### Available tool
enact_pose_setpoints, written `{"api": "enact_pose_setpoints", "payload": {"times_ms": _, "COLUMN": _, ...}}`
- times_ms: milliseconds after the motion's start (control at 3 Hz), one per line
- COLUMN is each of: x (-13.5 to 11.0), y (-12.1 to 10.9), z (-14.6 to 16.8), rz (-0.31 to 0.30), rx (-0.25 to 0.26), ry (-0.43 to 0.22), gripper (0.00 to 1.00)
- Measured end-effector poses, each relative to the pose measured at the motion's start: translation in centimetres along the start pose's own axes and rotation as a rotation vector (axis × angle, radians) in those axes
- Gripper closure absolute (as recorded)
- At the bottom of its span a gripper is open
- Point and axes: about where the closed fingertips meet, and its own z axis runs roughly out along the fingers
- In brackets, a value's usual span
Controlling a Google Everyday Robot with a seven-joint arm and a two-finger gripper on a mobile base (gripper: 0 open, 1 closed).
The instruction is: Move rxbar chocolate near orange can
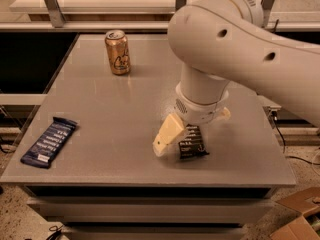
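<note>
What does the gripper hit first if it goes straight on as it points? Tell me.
The gripper, open, pointing down over the front right of the table, would first meet the rxbar chocolate lying flat beneath it; the remaining gap is unclear.

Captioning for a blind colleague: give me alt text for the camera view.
The tool of a white robot arm sits low over a flat black snack-bar wrapper with white text near the front right of a grey table. A golden-orange drink can stands back left; a dark blue bar wrapper lies front left.
</note>
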Motion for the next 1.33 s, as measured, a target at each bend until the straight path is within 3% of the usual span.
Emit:
{"api": "enact_pose_setpoints", "payload": {"times_ms": 333, "x": -0.70, "y": 0.52, "z": 0.92, "rz": 0.023, "rx": 0.007, "ry": 0.001, "gripper": 0.00}}
{"api": "enact_pose_setpoints", "payload": {"times_ms": 667, "x": -0.83, "y": 0.91, "z": 1.64, "rz": 0.035, "rx": 0.004, "ry": 0.007, "gripper": 0.18}}
{"api": "enact_pose_setpoints", "payload": {"times_ms": 1333, "x": -0.89, "y": 0.97, "z": 1.04, "rz": 0.038, "rx": 0.003, "ry": 0.009, "gripper": 0.64}}
